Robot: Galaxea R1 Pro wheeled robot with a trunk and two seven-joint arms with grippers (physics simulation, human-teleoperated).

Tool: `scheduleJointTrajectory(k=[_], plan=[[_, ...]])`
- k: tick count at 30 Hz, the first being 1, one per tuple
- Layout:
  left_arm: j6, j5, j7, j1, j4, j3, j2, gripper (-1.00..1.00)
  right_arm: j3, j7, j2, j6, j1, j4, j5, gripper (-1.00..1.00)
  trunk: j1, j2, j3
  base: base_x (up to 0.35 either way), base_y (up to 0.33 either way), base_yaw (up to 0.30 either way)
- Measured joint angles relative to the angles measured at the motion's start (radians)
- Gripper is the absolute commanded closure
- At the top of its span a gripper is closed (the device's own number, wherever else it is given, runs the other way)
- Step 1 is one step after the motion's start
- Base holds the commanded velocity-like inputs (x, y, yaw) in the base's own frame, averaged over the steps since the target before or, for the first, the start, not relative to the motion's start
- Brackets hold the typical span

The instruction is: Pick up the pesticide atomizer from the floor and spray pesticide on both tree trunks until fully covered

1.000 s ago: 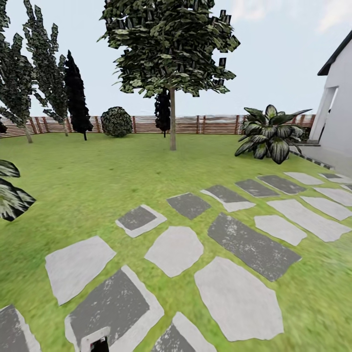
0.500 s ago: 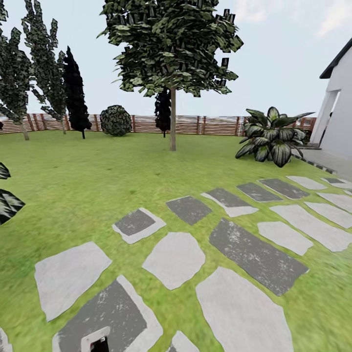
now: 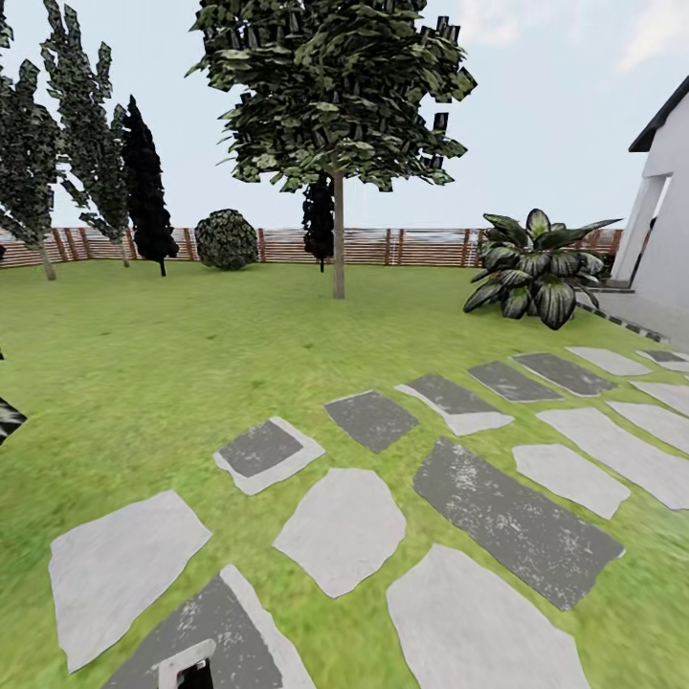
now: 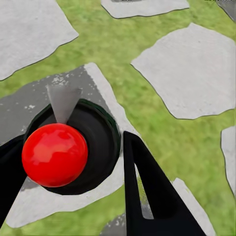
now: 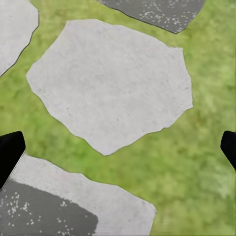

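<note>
- Pesticide atomizer [image 4: 101,147]: in the left wrist view a round black body with a short grey nozzle pointing away from the camera, over a dark paving slab [image 4: 29,103]. A glossy red ball [image 4: 54,155] covers part of it.
- At the bottom edge of the head view, a small pale-and-black piece [image 3: 194,670] is part of the robot's left arm, well in front of the tree trunk [image 3: 338,239] and a little left of it.
- Left gripper [image 4: 71,140]: its black fingers [image 4: 147,191] lie against the two sides of the black body and appear clamped on it.
- Right gripper [image 5: 121,142]: the fingers [image 5: 9,152] sit at opposite edges of the right wrist view, wide apart with nothing between them, above a pale slab [image 5: 113,83] and grass.
- Tree [image 3: 337,124]: one straight, bare trunk under a blocky green canopy, standing upright on the lawn [image 3: 144,364].
- Fence [image 3: 421,246]: brown horizontal slats running behind the trunk on both sides.
- Stepping stones [image 3: 343,528]: pale and dark slabs in front of the trunk, trailing off to its right.
- Broad-leaved plant [image 3: 536,268]: right of the trunk, near a white house wall [image 3: 670,239].
- Round bush [image 3: 227,239] and a near-black conifer [image 3: 148,182]: left of the trunk, by the fence.
</note>
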Motion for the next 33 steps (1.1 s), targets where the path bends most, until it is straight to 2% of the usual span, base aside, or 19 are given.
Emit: scheduleJointTrajectory(k=[33], plan=[[-0.002, 0.009, 0.001, 0.0, -0.003, 0.001, 0.002, 1.0, -0.002, 0.0, -0.002, 0.001, 0.0, -0.001, 0.0, -1.0, 0.0, 0.0, 0.0, 0.334, 0.0, 0.0]])
